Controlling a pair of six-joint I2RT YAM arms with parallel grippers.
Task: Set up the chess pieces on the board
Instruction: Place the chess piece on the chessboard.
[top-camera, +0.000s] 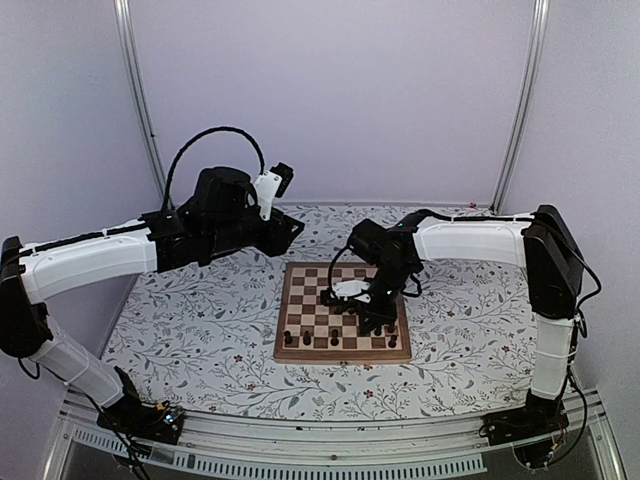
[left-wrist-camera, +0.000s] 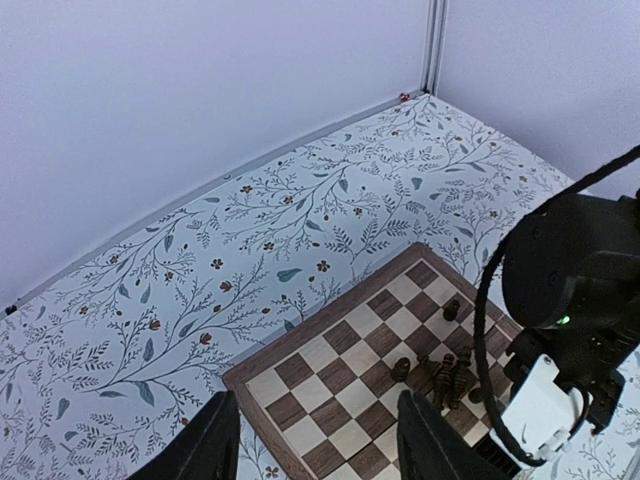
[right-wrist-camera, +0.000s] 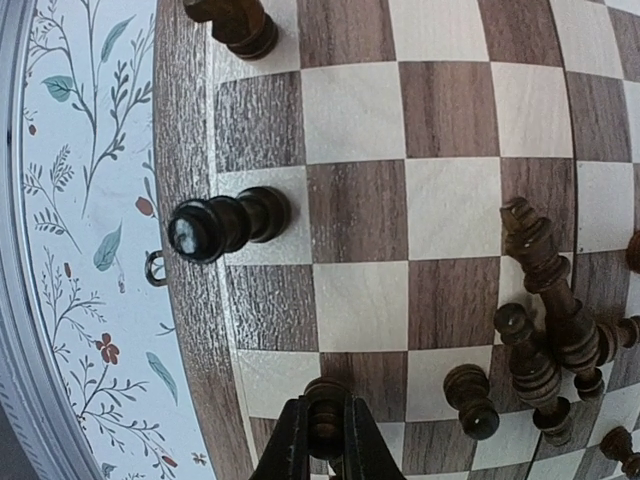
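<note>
The board (top-camera: 300, 300) lies mid-table. Several dark chess pieces stand along its near row (top-camera: 318, 341). My right gripper (top-camera: 377, 318) hangs low over the board's right side. In the right wrist view this gripper (right-wrist-camera: 325, 432) is shut on a chess piece (right-wrist-camera: 325, 398) near the board's edge. Next to it stand one piece (right-wrist-camera: 225, 222) on the edge column and another (right-wrist-camera: 470, 400), beside a heap of fallen pieces (right-wrist-camera: 545, 340). My left gripper (left-wrist-camera: 320, 445) is open and empty, raised above the board's far left corner (left-wrist-camera: 330, 370).
The floral tablecloth (top-camera: 200, 320) surrounds the board. Grey walls and two metal posts (top-camera: 140, 100) close off the back. The right arm's black wrist and cable (left-wrist-camera: 570, 280) fill the right of the left wrist view, near the heap (left-wrist-camera: 445, 375).
</note>
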